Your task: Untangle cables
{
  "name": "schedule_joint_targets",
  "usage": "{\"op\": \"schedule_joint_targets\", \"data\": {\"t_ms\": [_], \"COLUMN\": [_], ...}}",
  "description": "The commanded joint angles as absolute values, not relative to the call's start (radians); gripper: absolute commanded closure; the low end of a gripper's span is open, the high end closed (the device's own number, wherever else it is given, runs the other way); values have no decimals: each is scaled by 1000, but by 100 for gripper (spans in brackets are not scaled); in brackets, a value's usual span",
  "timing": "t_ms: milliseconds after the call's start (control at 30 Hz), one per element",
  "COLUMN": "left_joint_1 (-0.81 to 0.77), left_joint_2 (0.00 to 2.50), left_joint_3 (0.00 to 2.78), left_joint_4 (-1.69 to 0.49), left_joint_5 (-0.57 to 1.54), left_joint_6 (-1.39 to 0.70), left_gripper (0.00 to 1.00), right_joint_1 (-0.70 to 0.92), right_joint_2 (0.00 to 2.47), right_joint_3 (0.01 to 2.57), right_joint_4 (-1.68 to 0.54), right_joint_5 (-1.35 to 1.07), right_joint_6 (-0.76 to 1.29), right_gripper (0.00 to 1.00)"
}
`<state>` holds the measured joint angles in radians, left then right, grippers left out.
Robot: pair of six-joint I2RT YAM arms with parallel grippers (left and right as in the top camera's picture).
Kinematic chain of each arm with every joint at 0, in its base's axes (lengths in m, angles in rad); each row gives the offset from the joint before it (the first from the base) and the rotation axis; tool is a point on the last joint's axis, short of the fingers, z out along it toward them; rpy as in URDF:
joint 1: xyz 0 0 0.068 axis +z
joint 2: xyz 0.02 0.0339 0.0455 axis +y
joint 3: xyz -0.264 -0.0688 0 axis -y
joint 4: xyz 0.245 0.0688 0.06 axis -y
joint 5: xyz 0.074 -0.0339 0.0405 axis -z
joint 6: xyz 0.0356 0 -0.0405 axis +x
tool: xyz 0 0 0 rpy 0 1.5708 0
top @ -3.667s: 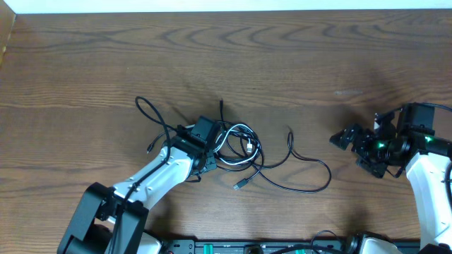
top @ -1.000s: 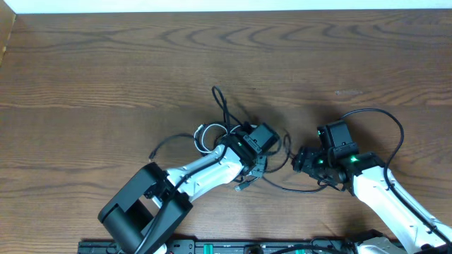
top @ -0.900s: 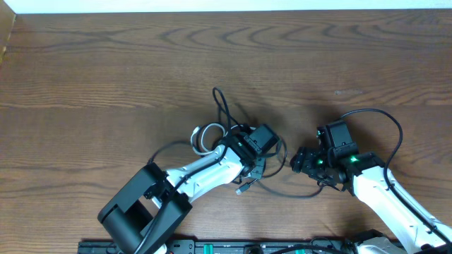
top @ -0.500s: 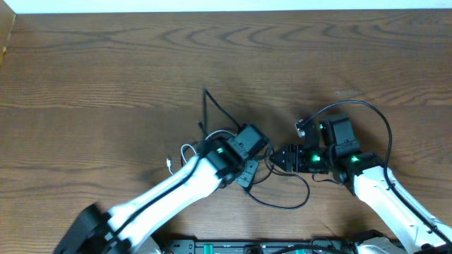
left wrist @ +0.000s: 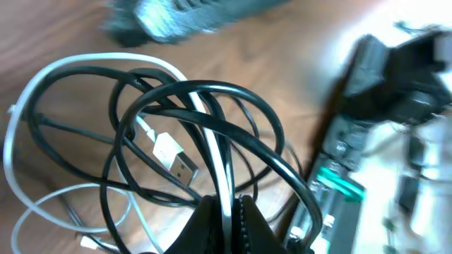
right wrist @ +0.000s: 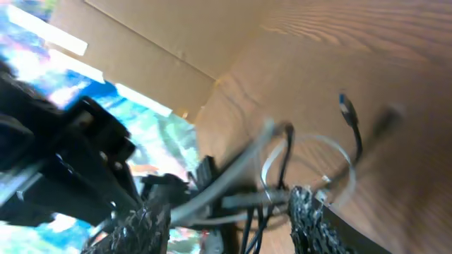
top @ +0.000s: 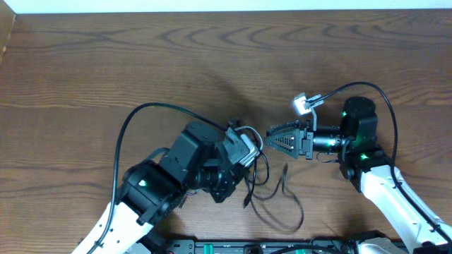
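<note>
The tangle of black and white cables (top: 247,144) hangs lifted above the table, with my left gripper (top: 242,152) shut on it. In the left wrist view the fingers (left wrist: 212,219) pinch a white cable (left wrist: 224,185), with black loops (left wrist: 198,95) and a white USB plug (left wrist: 175,154) just beyond. My left arm's own black cable (top: 141,113) arcs out to the left, and loose black ends (top: 282,194) dangle below. My right gripper (top: 272,136) points left at the tangle, jaws apart. The right wrist view, blurred, shows its fingers (right wrist: 311,212) set wide, cables between them untouched.
The right wrist camera sits above the right gripper, its black cable curving over the right arm (top: 360,134). The wooden table (top: 212,56) stretches behind. A cardboard box (right wrist: 141,42) shows in the right wrist view. The robot base (left wrist: 395,106) is at the right of the left wrist view.
My left arm has raised the tangle off the table. My right gripper has risen and turned left, its tips now at the tangle.
</note>
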<state>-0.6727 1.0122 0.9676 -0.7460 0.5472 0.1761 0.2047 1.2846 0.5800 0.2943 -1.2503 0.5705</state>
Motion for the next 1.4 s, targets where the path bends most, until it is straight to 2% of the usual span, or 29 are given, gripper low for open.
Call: {"op": "schedule_joint_targets", "data": {"t_ms": [0, 300, 433, 533, 733, 1100, 1367], "left_joint_1": [-613, -381, -312, -292, -291, -291, -291], "left_joint_2": [1022, 1069, 1108, 1146, 1223, 1313, 1320], "left_joint_3": [1001, 1001, 1001, 1001, 1001, 1001, 999], "left_joint_4": [-751, -614, -596, -596, -596, -596, -596], "left_joint_5": [841, 1402, 1566, 1573, 1573, 1572, 1570], "left_joint_6": [324, 357, 357, 342, 335, 301, 302], "left_gripper": [93, 93, 92, 92, 92, 92, 93], "right_joint_1": [197, 197, 198, 198, 198, 198, 245], "right_joint_2": [1280, 1280, 1280, 1280, 1280, 1280, 1280], "right_joint_3": [582, 581, 581, 581, 581, 581, 580], "right_joint_4": [307, 298, 294, 236, 67, -291, -343], "right_joint_5": [-1312, -1312, -1312, -1312, -1317, -1316, -1316], "right_joint_6": [658, 578, 579, 582, 433, 108, 121], "right_gripper": [50, 44, 44, 53, 56, 56, 57]}}
